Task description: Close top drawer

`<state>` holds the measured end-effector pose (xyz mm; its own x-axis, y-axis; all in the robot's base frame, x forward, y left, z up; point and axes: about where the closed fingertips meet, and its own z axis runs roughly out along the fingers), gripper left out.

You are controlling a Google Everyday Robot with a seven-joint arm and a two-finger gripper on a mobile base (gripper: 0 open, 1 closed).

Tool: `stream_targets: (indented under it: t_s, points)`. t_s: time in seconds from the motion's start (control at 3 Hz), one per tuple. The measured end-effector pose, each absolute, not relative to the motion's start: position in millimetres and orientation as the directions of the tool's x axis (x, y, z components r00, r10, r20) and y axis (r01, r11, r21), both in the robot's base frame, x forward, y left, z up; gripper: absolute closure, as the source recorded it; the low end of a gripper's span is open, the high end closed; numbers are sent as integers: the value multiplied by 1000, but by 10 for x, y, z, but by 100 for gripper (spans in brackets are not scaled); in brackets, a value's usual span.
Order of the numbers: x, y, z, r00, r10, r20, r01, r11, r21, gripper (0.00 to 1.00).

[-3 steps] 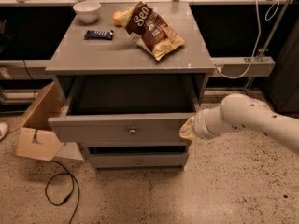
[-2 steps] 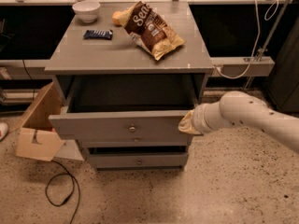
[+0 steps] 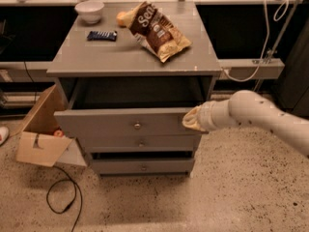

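Observation:
The top drawer (image 3: 120, 124) of a grey cabinet is pulled partly out. It has a flat grey front with a small round knob (image 3: 137, 125) at its centre, and its inside is dark. My gripper (image 3: 192, 120), on the end of a white arm (image 3: 251, 112) that comes in from the right, rests against the right end of the drawer front. Two lower drawers (image 3: 141, 143) with the same knobs sit below, the lowest one (image 3: 143, 167) slightly out.
On the cabinet top (image 3: 96, 57) lie a chip bag (image 3: 159, 30), a white bowl (image 3: 90, 10) and a dark snack bar (image 3: 102, 35). An open cardboard box (image 3: 41, 134) stands on the floor at the left, with a black cable (image 3: 63, 197) in front. A shelf and white cables (image 3: 260, 64) are at the right.
The top drawer has slid back toward the cabinet. My gripper has moved with it, staying against the right end of the drawer front.

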<state>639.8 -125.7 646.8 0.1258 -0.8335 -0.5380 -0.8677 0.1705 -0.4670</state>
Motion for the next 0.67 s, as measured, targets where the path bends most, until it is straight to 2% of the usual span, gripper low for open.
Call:
stream_targets:
  t_s: [0.33,0.67]
  points:
    - [6603,-1229,6531,144,-803,-579,-851,198,-486,100]
    - [6682,-1012,6458,172,-738,-652,-869,198,-453,100]
